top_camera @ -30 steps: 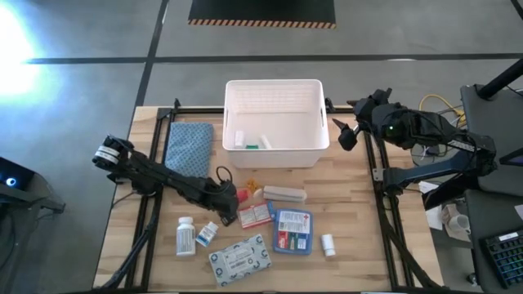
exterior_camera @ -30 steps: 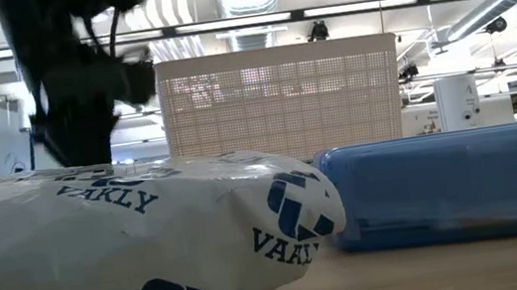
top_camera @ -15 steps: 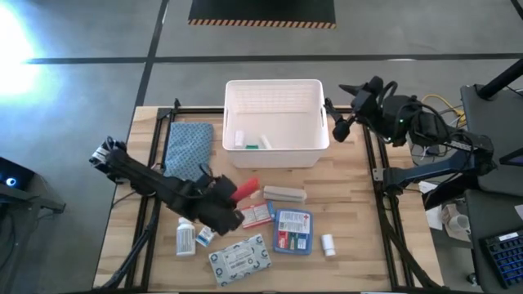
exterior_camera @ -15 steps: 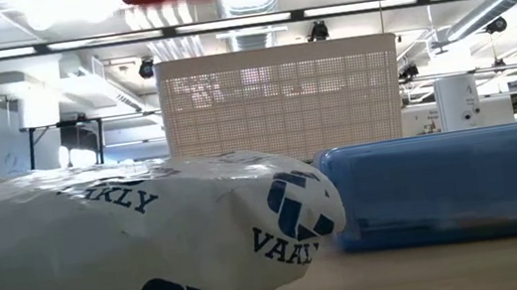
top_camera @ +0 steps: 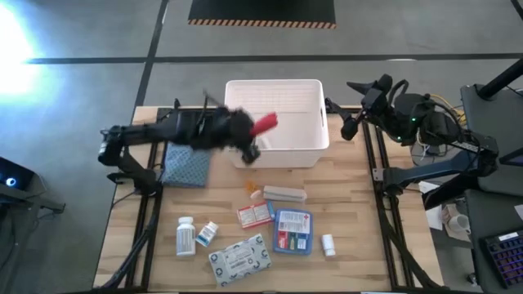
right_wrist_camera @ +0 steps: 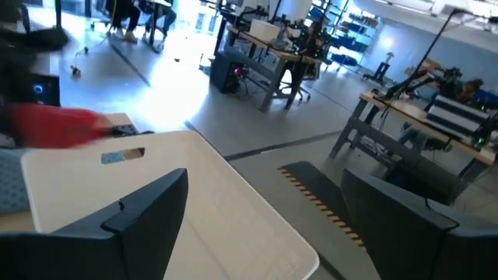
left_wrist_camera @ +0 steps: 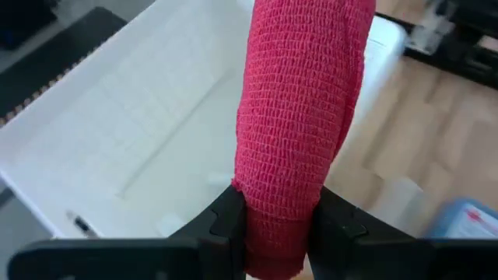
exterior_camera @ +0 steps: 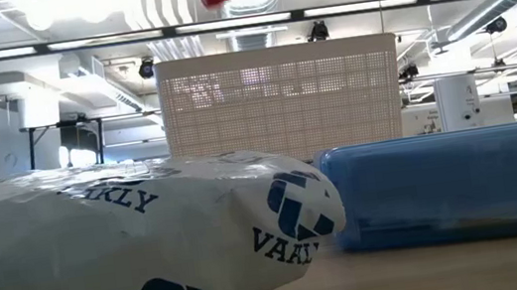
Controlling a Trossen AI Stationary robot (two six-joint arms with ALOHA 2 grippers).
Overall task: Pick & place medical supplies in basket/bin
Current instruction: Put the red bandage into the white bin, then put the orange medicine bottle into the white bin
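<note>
Now the left hand [top_camera: 252, 140] grips the red tube [top_camera: 265, 124] over the bin [top_camera: 315, 145], frame centre; the right hand [top_camera: 350, 124] waits released, upper right.

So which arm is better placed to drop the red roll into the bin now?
Left. Its tool is shut on the red roll above the bin. The right tool hangs open and holds nothing, beside the bin.
</note>
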